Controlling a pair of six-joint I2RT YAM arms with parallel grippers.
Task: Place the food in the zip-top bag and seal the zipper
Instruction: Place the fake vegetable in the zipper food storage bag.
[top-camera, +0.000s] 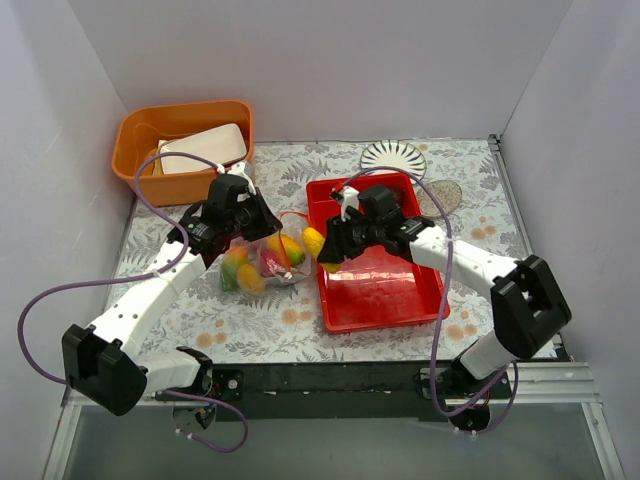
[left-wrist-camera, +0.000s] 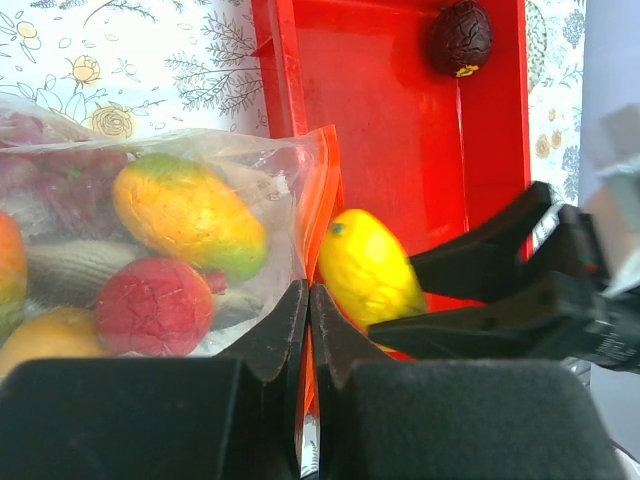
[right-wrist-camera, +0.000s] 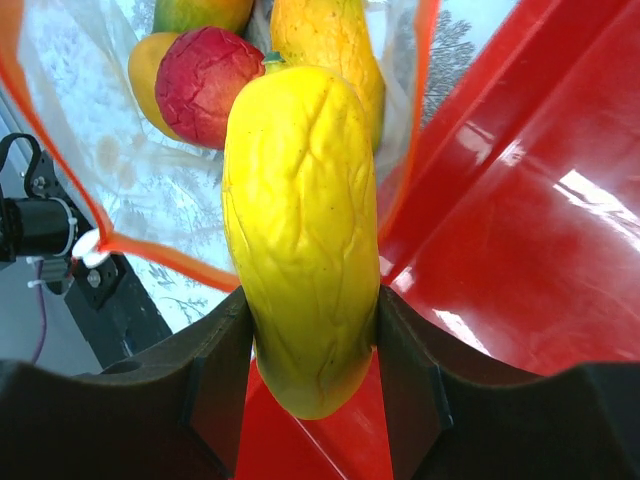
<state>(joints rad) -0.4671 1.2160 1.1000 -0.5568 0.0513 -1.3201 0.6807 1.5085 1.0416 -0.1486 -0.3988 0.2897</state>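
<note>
The clear zip-top bag (top-camera: 262, 262) lies left of the red tray (top-camera: 400, 295), its mouth toward the tray. My left gripper (top-camera: 258, 226) (left-wrist-camera: 308, 295) is shut on the bag's mouth edge, pinching the orange-red zipper (left-wrist-camera: 325, 200). Inside the bag are a mango (left-wrist-camera: 185, 215), a red apple (left-wrist-camera: 155, 305), purple grapes (left-wrist-camera: 60, 180) and a grey fish-like piece (left-wrist-camera: 70, 270). My right gripper (top-camera: 326, 252) (right-wrist-camera: 313, 300) is shut on a yellow fruit (top-camera: 314, 242) (right-wrist-camera: 300, 200) and holds it at the open mouth (right-wrist-camera: 150, 255). A dark plum (left-wrist-camera: 460, 35) lies in the tray's corner.
An orange bin (top-camera: 135, 140) with a white box (top-camera: 205, 148) stands at the back left. A white ribbed plate (top-camera: 393, 157) and a grey disc (top-camera: 443, 195) lie behind the tray. White walls enclose the table on three sides.
</note>
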